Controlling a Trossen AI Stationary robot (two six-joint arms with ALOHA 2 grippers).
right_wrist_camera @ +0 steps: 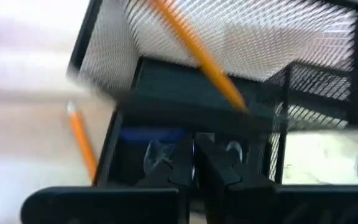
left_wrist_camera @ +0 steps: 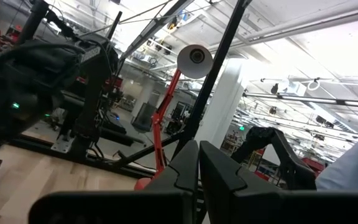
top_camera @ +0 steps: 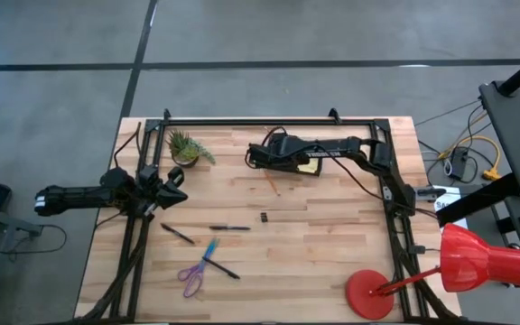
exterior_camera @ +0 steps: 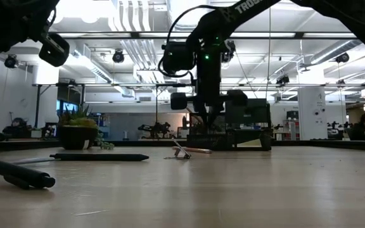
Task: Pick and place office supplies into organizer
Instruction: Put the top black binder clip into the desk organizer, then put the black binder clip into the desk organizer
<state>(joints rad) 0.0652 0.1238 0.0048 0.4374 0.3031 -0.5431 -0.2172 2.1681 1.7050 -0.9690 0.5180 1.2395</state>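
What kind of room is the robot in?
Probably a big robot lab or workshop. The low view shows a high ceiling with pipes and other workstations behind the wooden table, which carries two robot arms and a red lamp.

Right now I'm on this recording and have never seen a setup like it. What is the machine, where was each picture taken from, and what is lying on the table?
These are two dark robot arms at a wooden table. One picture looks straight down from above, one looks level across the tabletop, and two come from cameras on the arms' wrists.

The right pincer is shut over the black mesh organizer at the back of the table; an orange pencil leans inside it and another orange pencil lies beside it. Nothing shows between its fingers.

The left pincer, also shut and empty, waits at the left edge near the small potted plant.

Still on the table: purple-handled scissors and black pens. A red desk lamp stands at the right corner.
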